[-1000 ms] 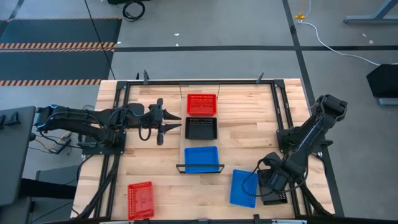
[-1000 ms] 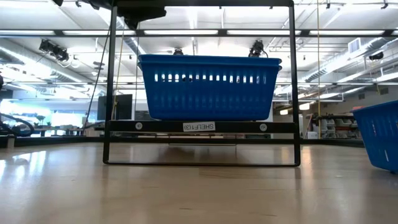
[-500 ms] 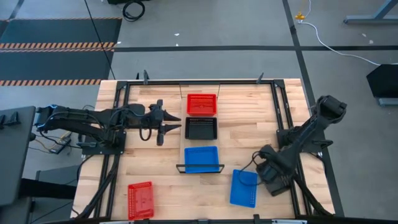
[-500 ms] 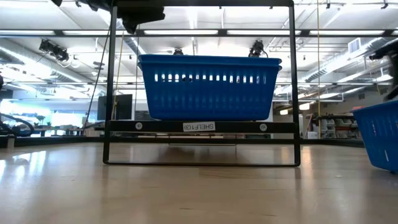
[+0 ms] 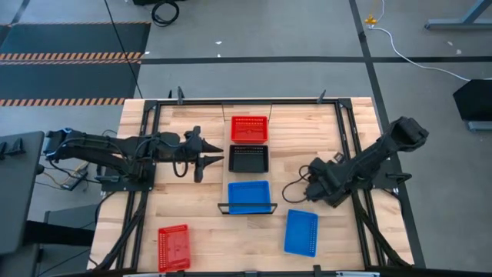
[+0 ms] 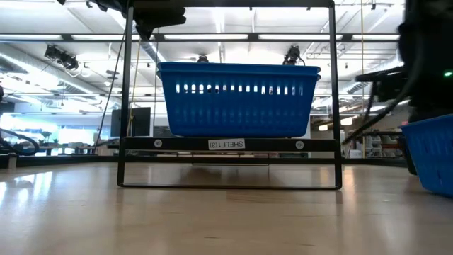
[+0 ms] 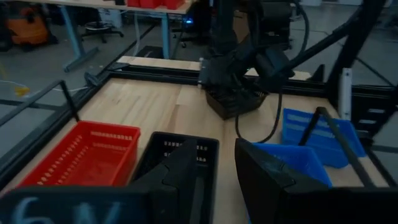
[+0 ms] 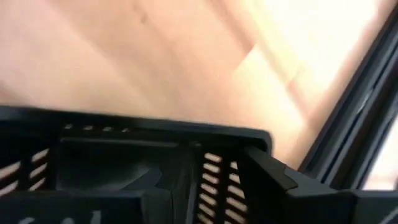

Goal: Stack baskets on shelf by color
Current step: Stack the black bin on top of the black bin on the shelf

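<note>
The shelf (image 5: 226, 181) runs from far to near down the table's middle and carries a red basket (image 5: 249, 128), a black basket (image 5: 249, 158) and a blue basket (image 5: 248, 196); the blue one shows large in the low view (image 6: 237, 99). My left gripper (image 5: 209, 155) hovers open just left of the shelf's black basket (image 7: 180, 155). My right gripper (image 5: 310, 183) is right of the shelf, shut on another black basket (image 7: 236, 101). A blue basket (image 5: 301, 231) and a red basket (image 5: 174, 247) rest flat on the table. My right gripper (image 8: 214, 186) holds the black basket by one slotted side wall (image 8: 214, 177) just below the rim, with one finger inside the basket and one outside. The basket hangs under the gripper (image 7: 239, 68); whether it is clear of the table I cannot tell.
Black metal rails run along the table's left and right sides (image 5: 347, 131). The shelf's black end frame (image 6: 230, 145) stands at its near end. Bare wood lies between the shelf and the loose blue basket (image 6: 432, 159).
My right gripper has carried the black basket from the table's near right corner toward the far edge and leftward, closer to the shelf, passing beside the loose blue basket.
</note>
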You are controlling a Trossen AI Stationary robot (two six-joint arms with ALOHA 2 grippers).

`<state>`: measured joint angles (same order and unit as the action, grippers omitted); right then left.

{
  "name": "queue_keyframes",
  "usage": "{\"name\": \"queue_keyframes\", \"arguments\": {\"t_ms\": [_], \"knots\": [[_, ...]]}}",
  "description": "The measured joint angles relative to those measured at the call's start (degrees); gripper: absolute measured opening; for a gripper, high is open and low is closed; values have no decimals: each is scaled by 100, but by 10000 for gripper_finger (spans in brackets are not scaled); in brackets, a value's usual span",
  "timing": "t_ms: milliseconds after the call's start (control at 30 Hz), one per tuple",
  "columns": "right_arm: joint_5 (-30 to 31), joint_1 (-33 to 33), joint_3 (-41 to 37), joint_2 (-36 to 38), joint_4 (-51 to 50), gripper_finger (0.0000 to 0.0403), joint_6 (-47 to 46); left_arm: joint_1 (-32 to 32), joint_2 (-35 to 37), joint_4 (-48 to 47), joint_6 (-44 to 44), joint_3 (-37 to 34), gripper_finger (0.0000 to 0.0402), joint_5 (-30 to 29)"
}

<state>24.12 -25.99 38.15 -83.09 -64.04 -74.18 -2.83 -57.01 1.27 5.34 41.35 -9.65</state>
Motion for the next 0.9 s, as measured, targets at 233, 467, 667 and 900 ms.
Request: {"name": "queue_keyframes", "arguments": {"t_ms": [233,467,667,900], "knots": [[243,364,159,64,-315,132,1001,-134,0,1,-44,-1,117,-497],[460,211,1301,728,-991,132,1142,-134,0,-1,21,1,117,-543],[-248,6,1592,1313,-605,133,729,-160,0,-3,149,1,117,-543],[-780,-382,1052,1177,-313,144,194,-195,0,-3,145,1,117,-540]]}}
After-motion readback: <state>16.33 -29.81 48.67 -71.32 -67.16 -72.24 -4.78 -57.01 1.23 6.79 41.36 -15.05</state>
